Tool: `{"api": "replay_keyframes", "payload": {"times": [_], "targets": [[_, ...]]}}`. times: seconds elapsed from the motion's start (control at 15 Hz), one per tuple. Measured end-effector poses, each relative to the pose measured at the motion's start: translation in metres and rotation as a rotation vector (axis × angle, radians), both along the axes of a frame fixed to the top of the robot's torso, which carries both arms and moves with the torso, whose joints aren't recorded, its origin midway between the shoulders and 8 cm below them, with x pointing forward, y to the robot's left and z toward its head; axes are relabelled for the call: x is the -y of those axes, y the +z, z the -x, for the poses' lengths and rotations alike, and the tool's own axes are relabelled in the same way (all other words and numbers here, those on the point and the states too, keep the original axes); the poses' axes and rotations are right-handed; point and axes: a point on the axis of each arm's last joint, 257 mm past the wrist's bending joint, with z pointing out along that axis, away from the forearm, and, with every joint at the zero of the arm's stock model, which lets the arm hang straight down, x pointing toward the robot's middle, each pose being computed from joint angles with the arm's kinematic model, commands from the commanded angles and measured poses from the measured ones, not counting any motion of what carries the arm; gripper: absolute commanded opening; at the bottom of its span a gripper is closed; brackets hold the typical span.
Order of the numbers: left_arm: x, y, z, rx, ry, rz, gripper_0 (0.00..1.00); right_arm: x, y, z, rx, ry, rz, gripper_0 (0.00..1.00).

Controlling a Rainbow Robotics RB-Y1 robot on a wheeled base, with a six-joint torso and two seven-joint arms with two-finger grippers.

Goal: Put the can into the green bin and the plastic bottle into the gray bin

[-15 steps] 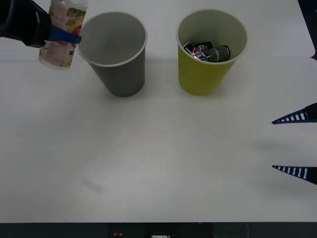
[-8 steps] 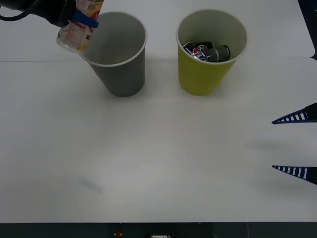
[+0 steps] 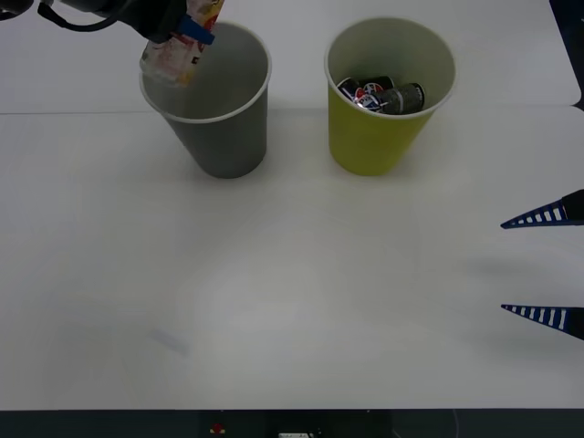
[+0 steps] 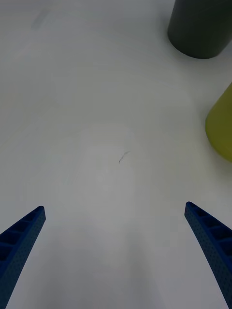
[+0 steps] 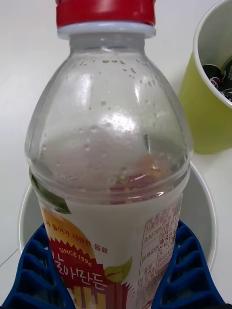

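My left gripper [image 3: 187,26] is shut on the plastic bottle [image 3: 175,50], a clear bottle [image 5: 111,159] with a red cap and a pale label, held tilted over the left rim of the gray bin [image 3: 222,137]. The blue fingers [image 5: 183,270] press both sides of its label, with the gray bin [image 5: 200,207] right beneath it. The can [image 3: 401,97] lies inside the green bin [image 3: 370,137] together with other dark cans. Far off at the right edge of the table, my right gripper [image 3: 546,265] hangs open over bare table, its fingers [image 4: 210,241] spread wide.
The two bins stand side by side at the back of the white table [image 3: 292,301]. In the right wrist view the gray bin [image 4: 200,29] and the green bin [image 4: 221,128] are ahead of the open fingers.
My left gripper has carried the bottle to the right, from beside the gray bin to over its left rim. The right arm has not moved.
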Motion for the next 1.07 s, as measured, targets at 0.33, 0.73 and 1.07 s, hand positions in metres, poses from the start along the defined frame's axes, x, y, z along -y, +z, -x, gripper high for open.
{"api": "replay_keyframes", "payload": {"times": [0.33, 0.73, 1.07], "targets": [[0.005, -0.001, 0.002, 0.003, -0.022, -0.004, 1.00, 0.000, 0.000, 0.000, 0.000, 0.000, 0.000, 1.00], [0.002, -0.002, 0.016, 0.029, -0.124, 0.013, 1.00, 0.000, 0.000, 0.000, 0.000, 0.000, 0.000, 1.00], [-0.027, -0.009, 0.044, 0.076, -0.228, 0.056, 1.00, 0.000, 0.000, 0.000, 0.000, 0.000, 0.000, 1.00]]}}
